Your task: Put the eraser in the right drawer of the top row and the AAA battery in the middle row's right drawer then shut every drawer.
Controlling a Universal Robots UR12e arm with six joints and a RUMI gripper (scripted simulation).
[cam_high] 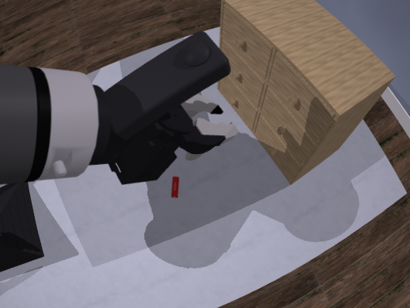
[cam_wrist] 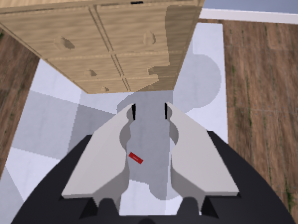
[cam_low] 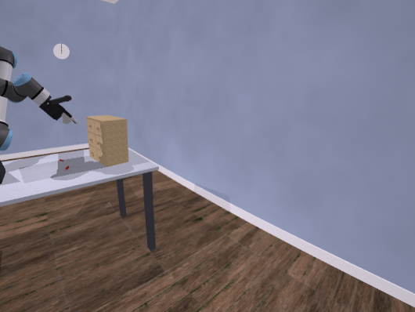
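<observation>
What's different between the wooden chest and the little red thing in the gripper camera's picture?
The chest is big, while the red thing is tiny beside it. The chest is light wood brown; the red thing is bright red. The chest has drawers with knobs, but the red thing has none. Both are on the table.

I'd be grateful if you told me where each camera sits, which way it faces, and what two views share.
Top: above the table, looking down at the chest; forearm end and gripper show.
Exterior: off to one side, beyond the table's edge, facing the blue-grey wall; the arm's bent links and gripper show.
Wrist: on the gripper, looking past both fingers at the drawer fronts.
Top and exterior share the chest's drawer fronts and side.
</observation>
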